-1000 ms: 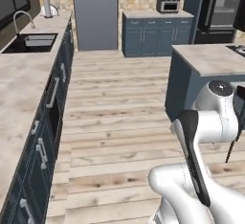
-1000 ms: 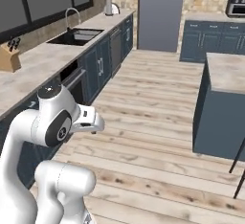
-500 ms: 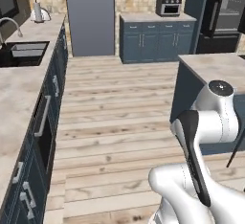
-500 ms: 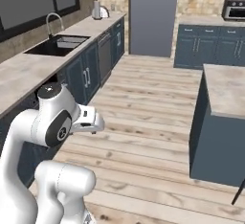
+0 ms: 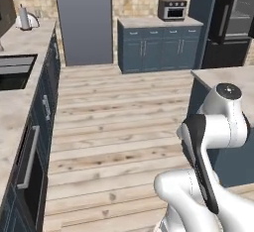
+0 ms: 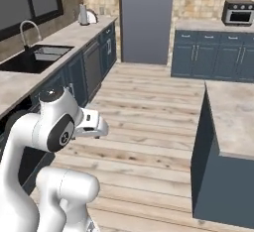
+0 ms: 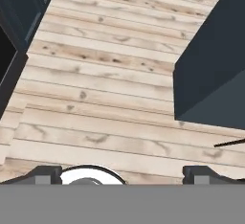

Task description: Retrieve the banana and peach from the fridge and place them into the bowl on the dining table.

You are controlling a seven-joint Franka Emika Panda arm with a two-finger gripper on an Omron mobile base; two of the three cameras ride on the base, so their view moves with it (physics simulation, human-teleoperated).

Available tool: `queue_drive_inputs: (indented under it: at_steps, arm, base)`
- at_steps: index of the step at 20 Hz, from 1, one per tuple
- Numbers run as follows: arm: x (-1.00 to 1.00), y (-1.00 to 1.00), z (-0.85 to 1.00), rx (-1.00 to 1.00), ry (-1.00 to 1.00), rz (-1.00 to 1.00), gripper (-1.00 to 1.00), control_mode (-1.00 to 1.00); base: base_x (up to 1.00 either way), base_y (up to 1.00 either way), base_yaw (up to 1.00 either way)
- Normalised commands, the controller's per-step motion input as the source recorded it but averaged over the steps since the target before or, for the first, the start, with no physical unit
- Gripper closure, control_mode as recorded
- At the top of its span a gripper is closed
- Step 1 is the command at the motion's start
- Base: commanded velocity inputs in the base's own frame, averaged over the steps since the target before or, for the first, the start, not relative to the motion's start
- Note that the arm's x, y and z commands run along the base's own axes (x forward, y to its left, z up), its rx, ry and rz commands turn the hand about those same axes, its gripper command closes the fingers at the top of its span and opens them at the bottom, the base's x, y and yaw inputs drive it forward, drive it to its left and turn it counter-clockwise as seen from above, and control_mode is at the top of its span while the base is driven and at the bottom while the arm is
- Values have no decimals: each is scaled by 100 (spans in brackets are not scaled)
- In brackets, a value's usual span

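Gripper [image 7: 122, 175] is spread wide with nothing held, aimed down at the wood plank floor [image 7: 110, 84] beside a dark blue-grey island base [image 7: 210, 74]. The black fridge [image 5: 233, 20] is seen way off at the far right, a door open, past the toaster oven [image 5: 172, 9].

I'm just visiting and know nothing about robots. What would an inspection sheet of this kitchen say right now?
Surface: pale wood plank floor, bare ahead of the robot.
Job's things: black fridge at far right, a door open; banana, peach and bowl nothing seen.
Clutter: kettle and sink on the left counter; small oven on the far cabinets.
Grippers: gripper open, holding nothing, pointing down at the floor.
Cables: nothing seen.
Surroundings: stone-topped island to the right, tall grey panel ahead.
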Motion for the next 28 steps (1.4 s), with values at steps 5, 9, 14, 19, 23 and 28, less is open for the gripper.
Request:
queue_drive_inputs:
  at_steps: [5, 9, 14, 19, 23, 28]
  arm:
    - [0, 0, 0, 0, 0, 0, -100, 100]
    - [0, 0, 0, 0, 0, 0, -100, 100]
    - [0, 0, 0, 0, 0, 0, -100, 100]
    - [0, 0, 0, 0, 0, 0, -100, 100]
    - [0, 0, 0, 0, 0, 0, -100, 100]
    - [0, 0, 0, 0, 0, 0, -100, 100]
  base:
    - [100, -1, -12]
    - [100, -3, -10]
    - [100, -3, -11]
    - [100, -5, -20]
    - [100, 0, -27]
    - [100, 0, -31]
